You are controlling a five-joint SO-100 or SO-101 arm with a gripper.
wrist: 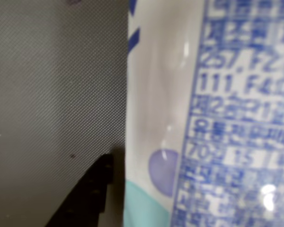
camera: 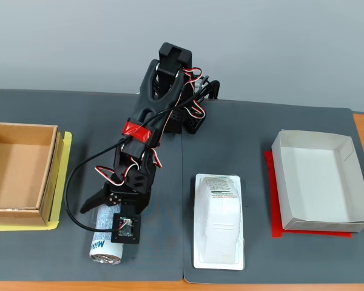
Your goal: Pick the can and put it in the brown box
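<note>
Can (camera: 105,247) flat on worktop (camera: 242,139), long axis toward fixed-view camera, under end effector (camera: 106,209); fingers straddle it, grip unclear.

In the fixed view the blister package (camera: 217,221) sits mid-mat: the can (camera: 103,248) lies to its left under the arm, the brown box (camera: 21,173) farther left, the paper box (camera: 320,180) to its right.

A white plastic package (camera: 217,221) lies on the dark grey mat (camera: 261,139). To its right in the fixed view, a white paper box (camera: 320,180) sits on a red sheet (camera: 273,200). A yellow sheet (camera: 64,182) lies far left.
</note>
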